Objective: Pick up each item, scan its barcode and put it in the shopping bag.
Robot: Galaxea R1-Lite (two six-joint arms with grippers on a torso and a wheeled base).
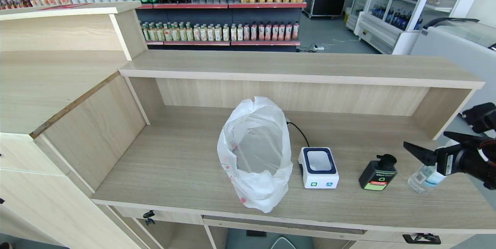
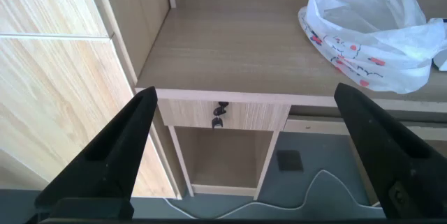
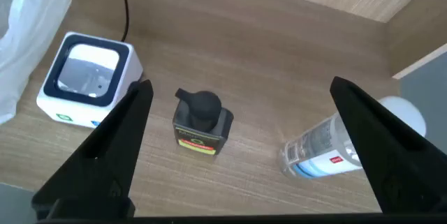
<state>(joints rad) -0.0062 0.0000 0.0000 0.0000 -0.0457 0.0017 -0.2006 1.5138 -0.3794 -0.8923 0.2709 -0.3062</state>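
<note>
A white plastic shopping bag [image 1: 255, 156] stands open in the middle of the wooden counter [image 1: 174, 167]. To its right sits a white barcode scanner [image 1: 317, 167], then a black pump bottle [image 1: 378, 173], upright, then a clear bottle [image 1: 424, 179] standing upright. My right gripper [image 1: 425, 139] hangs open above the clear bottle, holding nothing. In the right wrist view the right gripper [image 3: 241, 88] is over the pump bottle [image 3: 201, 123] and the clear bottle [image 3: 321, 154], with the scanner [image 3: 87, 77] beside them. My left gripper [image 2: 244, 95] is open and empty, raised in front of the counter's edge, to the side of the bag [image 2: 370, 28].
A raised shelf [image 1: 298, 68] runs along the back of the counter, with wooden side walls [image 1: 97, 125] at left and right. The scanner's black cable [image 1: 300, 130] trails behind the bag. A drawer with a key [image 2: 218, 110] sits under the front edge.
</note>
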